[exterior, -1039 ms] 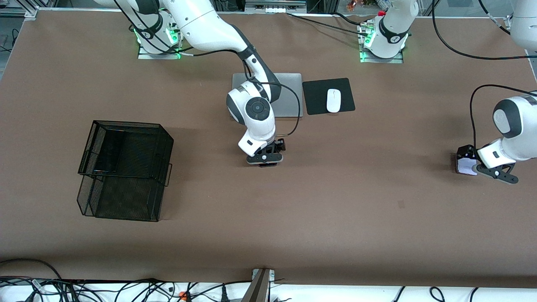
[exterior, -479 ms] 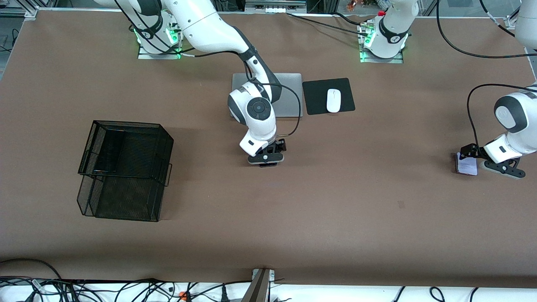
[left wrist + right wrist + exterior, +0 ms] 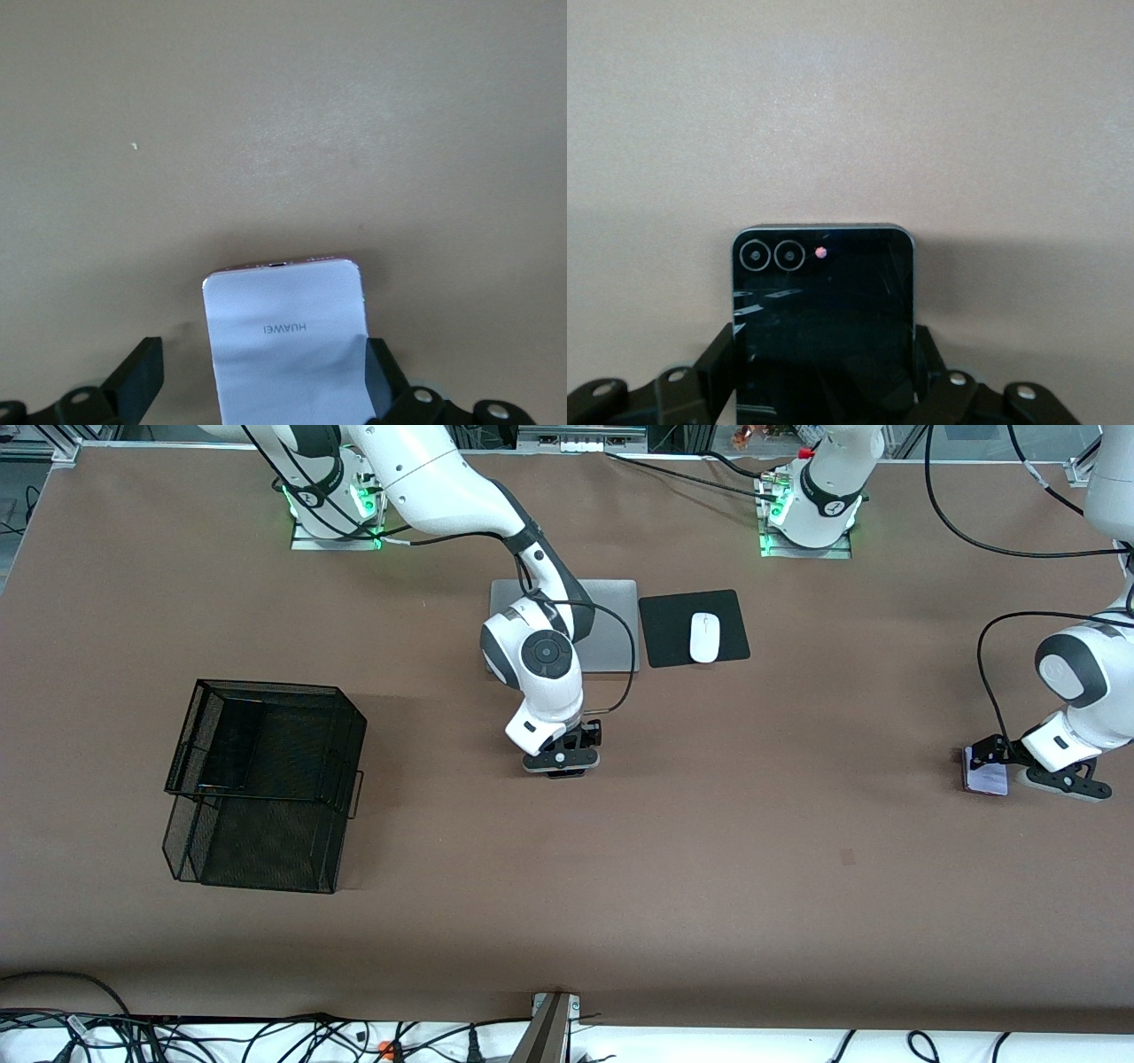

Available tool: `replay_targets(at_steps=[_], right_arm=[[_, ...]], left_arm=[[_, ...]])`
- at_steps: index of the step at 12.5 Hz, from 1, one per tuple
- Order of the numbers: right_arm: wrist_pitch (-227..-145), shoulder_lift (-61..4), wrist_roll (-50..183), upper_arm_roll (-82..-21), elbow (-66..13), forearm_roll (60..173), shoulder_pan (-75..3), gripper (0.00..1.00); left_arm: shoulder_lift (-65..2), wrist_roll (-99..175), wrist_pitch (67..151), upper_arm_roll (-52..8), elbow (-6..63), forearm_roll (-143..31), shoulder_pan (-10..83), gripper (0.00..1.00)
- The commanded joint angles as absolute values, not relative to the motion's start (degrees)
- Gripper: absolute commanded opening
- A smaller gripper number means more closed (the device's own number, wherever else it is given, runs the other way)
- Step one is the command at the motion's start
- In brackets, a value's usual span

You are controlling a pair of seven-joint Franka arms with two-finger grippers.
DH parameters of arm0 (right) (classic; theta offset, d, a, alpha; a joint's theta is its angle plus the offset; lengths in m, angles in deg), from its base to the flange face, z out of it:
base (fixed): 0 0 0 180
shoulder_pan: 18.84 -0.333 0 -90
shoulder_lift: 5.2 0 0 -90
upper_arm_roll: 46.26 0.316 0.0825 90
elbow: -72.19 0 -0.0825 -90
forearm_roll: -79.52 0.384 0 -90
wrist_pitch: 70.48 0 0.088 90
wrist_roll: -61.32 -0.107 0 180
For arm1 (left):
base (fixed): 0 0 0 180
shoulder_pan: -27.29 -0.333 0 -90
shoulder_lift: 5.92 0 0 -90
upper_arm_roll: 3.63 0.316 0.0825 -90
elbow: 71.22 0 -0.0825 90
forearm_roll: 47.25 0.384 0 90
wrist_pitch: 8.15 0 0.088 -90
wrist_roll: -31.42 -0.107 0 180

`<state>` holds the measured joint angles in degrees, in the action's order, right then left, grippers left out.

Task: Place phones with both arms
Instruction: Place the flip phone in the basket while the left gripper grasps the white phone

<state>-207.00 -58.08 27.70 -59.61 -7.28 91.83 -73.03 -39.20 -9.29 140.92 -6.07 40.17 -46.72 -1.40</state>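
Grasping stage. At frame centre, the right gripper (image 3: 560,765) pinches the small squarish black glass phone (image 3: 822,319) against the brown table (image 3: 709,886). At right edge, the left gripper (image 3: 1019,766), spread, straddles the pale lavender-white phone (image 3: 985,780). Next: close, then lift both.

- The small black phone (image 3: 822,323) runs off the right wrist view's edge; from the front only a dark sliver shows under the right pincer (image 3: 561,765), nearer the front camera than the grey laptop (image 3: 611,624).
- The laptop is partly covered by the right arm's wrist.
- The pale phone (image 3: 288,341) is cut by the left wrist view's edge; the left pincer (image 3: 992,760) covers part of it from the front.
- The long black slab in the wire basket (image 3: 266,779) is hard to make out through the mesh.
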Motion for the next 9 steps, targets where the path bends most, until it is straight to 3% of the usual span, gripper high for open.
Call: replay_targets(at_steps=[1, 5, 9], right_arm=[[-205.67, -58.29, 27.83, -60.67, -6.48, 91.64, -73.51, 0.00], [-181.63, -46.80, 29.23, -71.27, -6.82, 91.82, -72.81, 0.00], [-175.33, -37.03, 44.14, -82.88, -16.11, 92.17, -72.63, 0.00]], left_arm=[[-39.76, -9.89, 142.76, -6.79, 40.49, -50.75, -1.80, 1.00], [-40.90, -9.71, 144.59, -6.88, 40.40, -51.82, -1.62, 1.00], [-42.04, -9.19, 145.66, -6.88, 40.31, -52.96, -1.62, 1.00]])
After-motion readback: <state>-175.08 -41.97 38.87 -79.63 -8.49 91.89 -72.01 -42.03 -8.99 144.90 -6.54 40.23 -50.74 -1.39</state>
